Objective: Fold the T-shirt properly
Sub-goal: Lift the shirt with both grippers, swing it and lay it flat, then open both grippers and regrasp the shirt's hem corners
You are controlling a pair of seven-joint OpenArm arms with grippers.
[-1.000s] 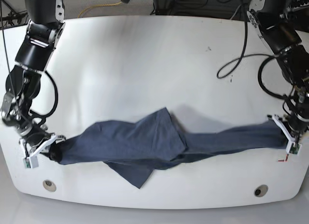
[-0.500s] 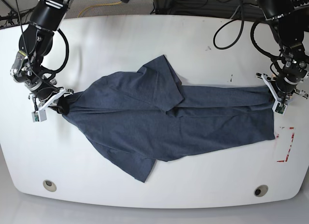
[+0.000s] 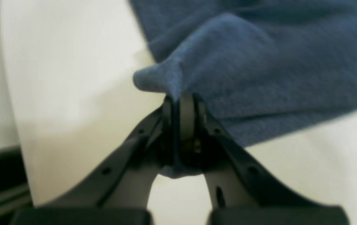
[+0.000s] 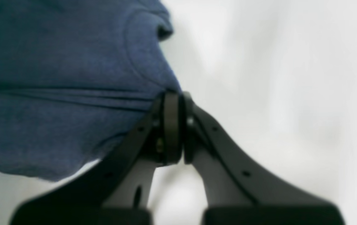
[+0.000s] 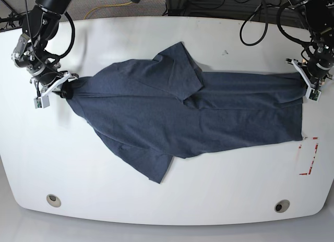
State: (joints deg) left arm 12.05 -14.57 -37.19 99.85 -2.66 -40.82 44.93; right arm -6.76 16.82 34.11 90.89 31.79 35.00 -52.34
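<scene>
Base view shows the T-shirt spread across the middle of the white table, dark slate-blue and faintly heathered, stretched lengthwise between the two arms. One sleeve lies folded over the body toward the far edge, and the other sleeve points toward the near edge. The hem end sits close to red tape marks on the tabletop. No lettering shows on the upward side.

Right gripper, on this view's left, pinches the shoulder end of the shirt – its fingers are pressed together on a bunch of fabric. Seen from the right wrist, the dark fingers meet on the cloth, which fans out to the left over the pale surface.

Left gripper, on the view's right, clamps the far corner of the hem end. From the left wrist, its fingers are closed on a fold of the blue fabric – a small nub of cloth sticks out just past the tips.

Two round holes sit near the table's near edge, and black cables loop behind the far edge
</scene>
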